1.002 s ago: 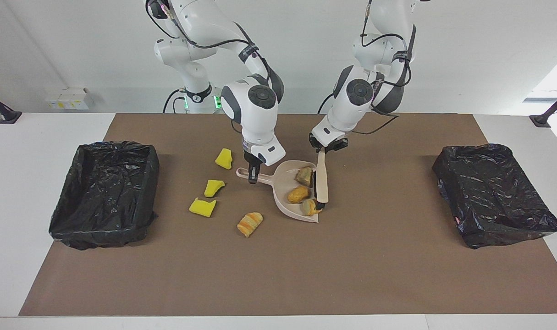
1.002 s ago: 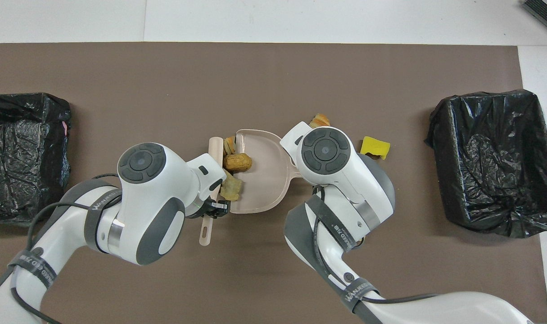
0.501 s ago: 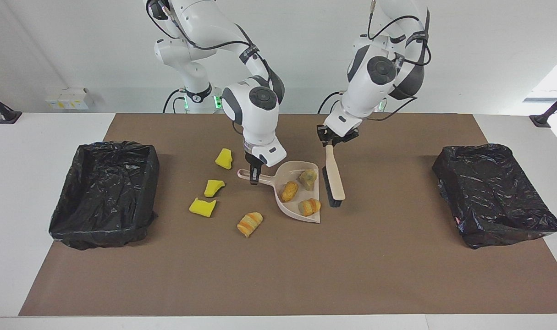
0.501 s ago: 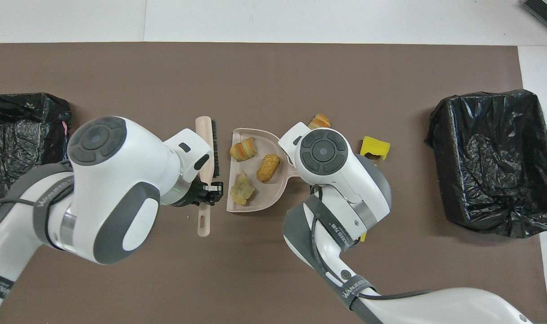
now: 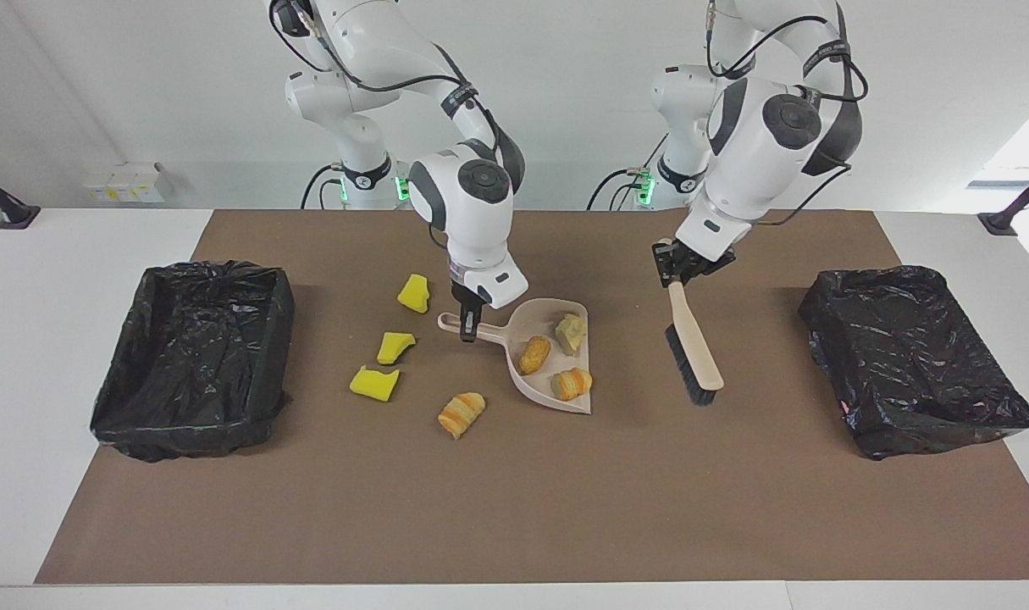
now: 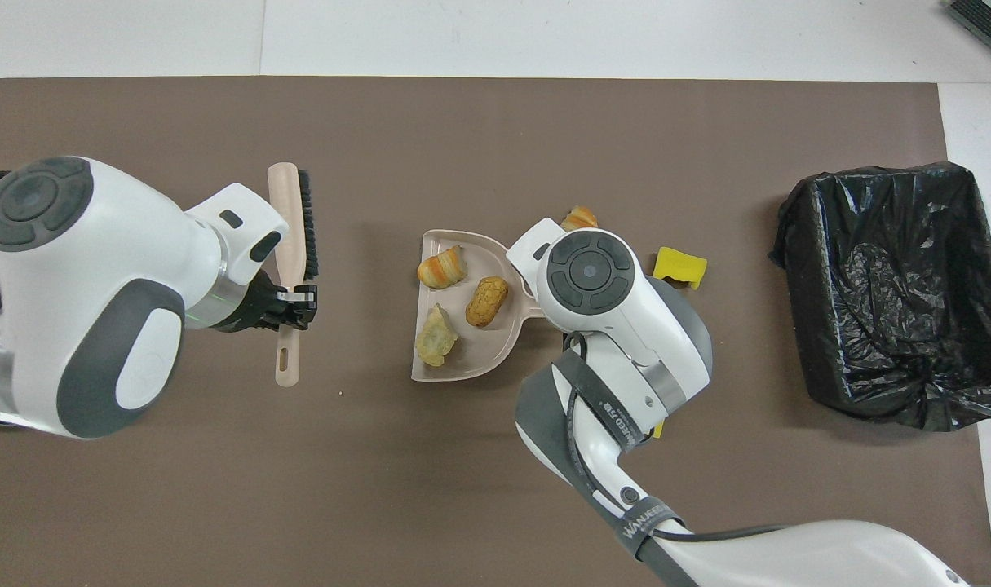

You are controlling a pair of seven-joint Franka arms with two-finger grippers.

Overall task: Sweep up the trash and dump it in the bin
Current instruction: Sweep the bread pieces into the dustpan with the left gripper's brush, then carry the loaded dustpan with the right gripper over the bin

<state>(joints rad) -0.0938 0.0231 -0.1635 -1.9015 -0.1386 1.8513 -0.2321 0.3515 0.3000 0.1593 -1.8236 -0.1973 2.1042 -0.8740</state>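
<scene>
1. Three bread-like lumps (image 5: pixel 556 360) lie in the dustpan (image 5: pixel 527 385), apart from one another and inside its rim; its open lip faces the left arm's end of the bench.
2. A fourth, striped lump (image 5: pixel 461 413) lies on the brown mat (image 5: pixel 514 508) just off the pan's outer wall, farther from the robots.
3. Three yellow scraps (image 5: pixel 383 347) sit in a loose line toward the right arm's end, between the pan's handle and a black-lined bin (image 5: pixel 194 356), with bare mat around each.
4. The right end effector (image 5: pixel 467 326) is clenched on the dustpan handle.
5. The left end effector (image 5: pixel 673 264) grasps the brush (image 5: pixel 692 352) by its handle, raised and tilted, over open mat between the pan and the second bin (image 5: pixel 908 356).
6. Wide bare mat runs along the edge farthest from the robots.
</scene>
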